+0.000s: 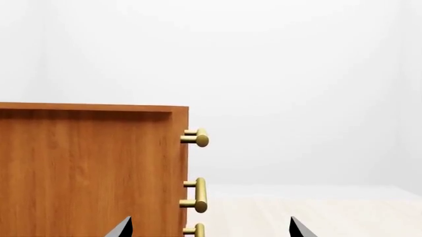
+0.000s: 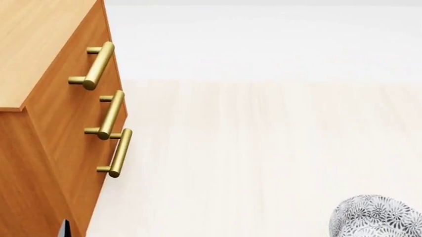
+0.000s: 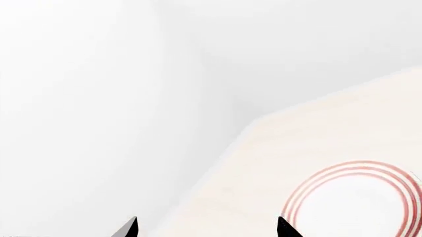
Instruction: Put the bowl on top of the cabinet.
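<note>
Nearest the head camera, at the bottom right corner, sits the bowl [image 2: 377, 217], only partly in frame: a rounded white wall crowded with dark grey-blue flower shapes, its rim cut off by the picture's edge. It rests on the pale wooden table [image 2: 264, 148], well apart from the cabinet [image 2: 53, 148], which fills the left side. That cabinet is orange-brown with a lighter wood top [image 2: 36, 44] and three brass bar handles [image 2: 105, 114] standing out from its front, one below another. Between bowl and cabinet the table surface is open, and it ends in a straight far edge against a white background. From the left wrist view, two dark fingertips [image 1: 122, 229] of the left gripper [image 1: 211, 229] poke in, set wide apart and gripping nothing; ahead stands a side panel of the cabinet [image 1: 86, 173], its top edge level and its front corner vertical, with the handles [image 1: 197, 195] jutting past that corner over the table [image 1: 316, 212]. From the right wrist view, the right gripper [image 3: 207, 229] likewise shows two separated dark tips [image 3: 285, 228] with nothing between them; beyond lies a flat white plate [image 3: 359, 197] with red rings, near an angled table [image 3: 297, 148] edge.
</note>
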